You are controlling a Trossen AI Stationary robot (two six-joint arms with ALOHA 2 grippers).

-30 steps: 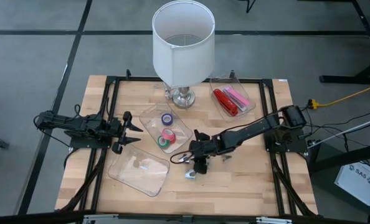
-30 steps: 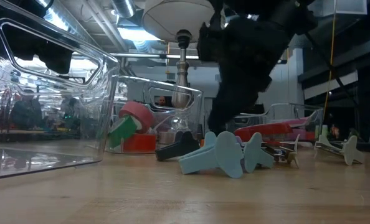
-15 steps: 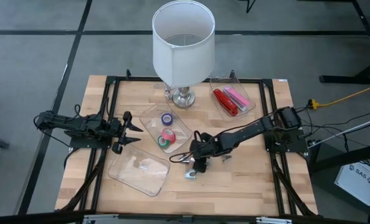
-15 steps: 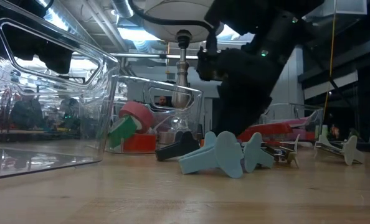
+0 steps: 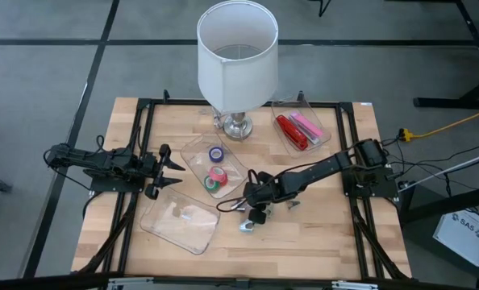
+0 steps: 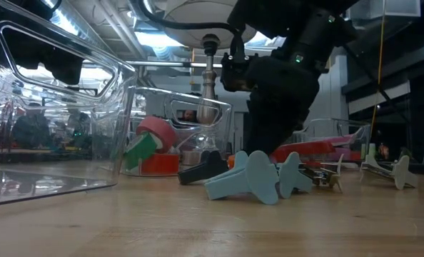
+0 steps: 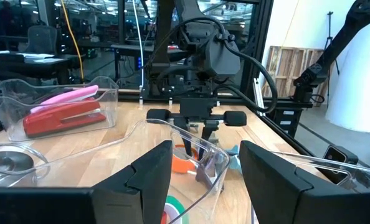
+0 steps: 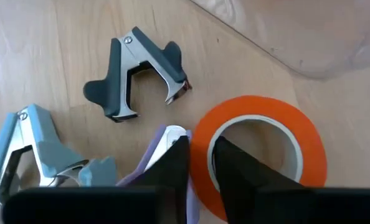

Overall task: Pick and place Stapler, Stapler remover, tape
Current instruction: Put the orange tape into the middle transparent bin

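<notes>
Right pincer (image 8: 200, 163) straddles the rim of an orange tape roll (image 8: 260, 152) on the desk (image 5: 320, 242), one finger inside the ring and one outside, narrowly spread.

Whether the fingers (image 8: 232, 171) truly pinch the roll cannot be told; its near edge is cut off by them, and a purple stapler remover (image 8: 163, 152) is half hidden behind. A dark remover (image 8: 135, 71) and a pale blue one (image 8: 32, 149) lie just beside. Purple, pink and green rolls (image 5: 214, 168) sit in a clear tray (image 5: 193, 149); the red stapler (image 5: 289, 131) lies in another tray. The left pincer (image 5: 172, 172), spread, waits over the desk's left side near the tray.
</notes>
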